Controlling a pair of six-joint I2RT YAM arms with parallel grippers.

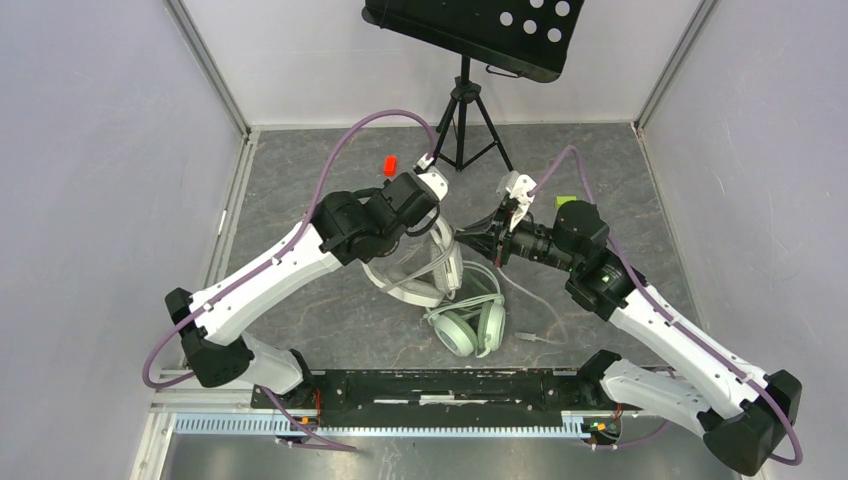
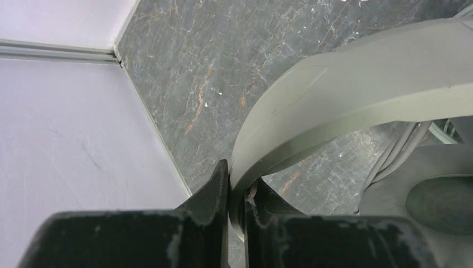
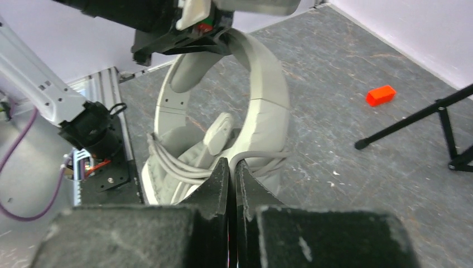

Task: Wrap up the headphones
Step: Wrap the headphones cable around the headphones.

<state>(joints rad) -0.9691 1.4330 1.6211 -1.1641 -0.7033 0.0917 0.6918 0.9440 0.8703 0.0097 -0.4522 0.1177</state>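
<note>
1. because a cable winds neatly only around something steady, the left gripper (image 2: 237,192) is clamped shut on the headband (image 2: 346,95) of the white-grey headset (image 3: 268,95); it grips near the top of the arch, so the headset stands upright with its earcups low toward the table (image 1: 640,200)
2. the right gripper (image 3: 231,167) sits just beside the headset on the far side from the left one, its jaws pressed together; that leaves one arm as the anchor and the other as the winding hand
3. several turns of the cable (image 3: 178,164) cross the lower headband, bunched above an earcup (image 2: 429,201), probably because the narrower band there keeps loops from sliding off; strands run right up to the right fingertips, but i cannot tell whether one is nipped between them or only passes behind
4. the mint-green headset (image 1: 470,325) lies flat on the table nearer the arm bases, just beside the first and held by nothing; it looks already wrapped, its cable wound around it
5. a loose run of pale cable (image 1: 540,310) trails on the table beside it; i cannot tell which headset it belongs to, so the wrap reads as partway done at best
</note>
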